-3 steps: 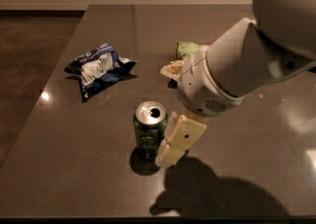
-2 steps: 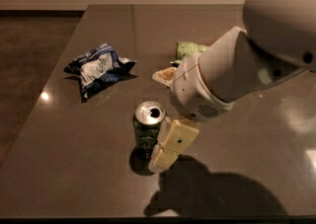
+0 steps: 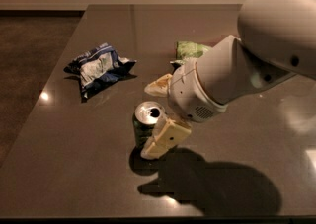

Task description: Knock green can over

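Observation:
The green can [image 3: 141, 130] stands upright on the dark table [image 3: 74, 168], a little left of centre, its silver top with the pull-tab hole facing up. My gripper [image 3: 150, 120] comes in from the right on a large white arm. Its two cream fingers are spread open, one fingertip [image 3: 154, 87] behind the can and the other finger [image 3: 164, 139] low against the can's front right side. The can sits between them. The arm's shadow lies on the table in front.
A crumpled blue-and-white snack bag [image 3: 98, 67] lies to the back left of the can. A green-and-white snack bag [image 3: 190, 50] lies behind the arm, partly hidden. The table's left edge and the floor [image 3: 29, 60] are to the left.
The arm has shifted left toward the can, and the rear finger now reaches further past it. The can still stands upright in about the same place.

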### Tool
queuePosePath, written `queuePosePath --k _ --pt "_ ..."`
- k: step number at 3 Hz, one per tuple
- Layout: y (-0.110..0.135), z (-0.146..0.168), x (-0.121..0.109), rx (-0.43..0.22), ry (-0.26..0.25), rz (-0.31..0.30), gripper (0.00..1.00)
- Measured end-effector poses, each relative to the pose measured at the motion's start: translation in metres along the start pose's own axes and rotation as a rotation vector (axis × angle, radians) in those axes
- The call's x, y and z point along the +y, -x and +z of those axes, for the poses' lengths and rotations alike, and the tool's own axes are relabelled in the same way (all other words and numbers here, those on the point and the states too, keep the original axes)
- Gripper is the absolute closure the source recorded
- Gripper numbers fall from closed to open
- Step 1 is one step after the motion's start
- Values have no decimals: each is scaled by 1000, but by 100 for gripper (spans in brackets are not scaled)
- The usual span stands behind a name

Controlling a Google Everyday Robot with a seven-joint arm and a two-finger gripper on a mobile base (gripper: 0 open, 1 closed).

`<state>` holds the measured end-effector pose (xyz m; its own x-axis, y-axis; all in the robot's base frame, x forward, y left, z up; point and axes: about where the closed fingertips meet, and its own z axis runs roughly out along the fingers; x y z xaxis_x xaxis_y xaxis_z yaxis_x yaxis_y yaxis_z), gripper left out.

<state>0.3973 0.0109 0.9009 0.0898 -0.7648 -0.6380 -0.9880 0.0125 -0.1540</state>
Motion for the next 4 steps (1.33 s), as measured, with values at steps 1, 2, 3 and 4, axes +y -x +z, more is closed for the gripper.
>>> queuePosePath --k 1,2,3,4 --pt "0 -5 -2 -21 2 11 46" --pt "4 -17 -3 -40 7 21 69" --pt "5 -40 -14 -3 0 53 92" --pt "-3 -65 -30 79 -16 123 100"
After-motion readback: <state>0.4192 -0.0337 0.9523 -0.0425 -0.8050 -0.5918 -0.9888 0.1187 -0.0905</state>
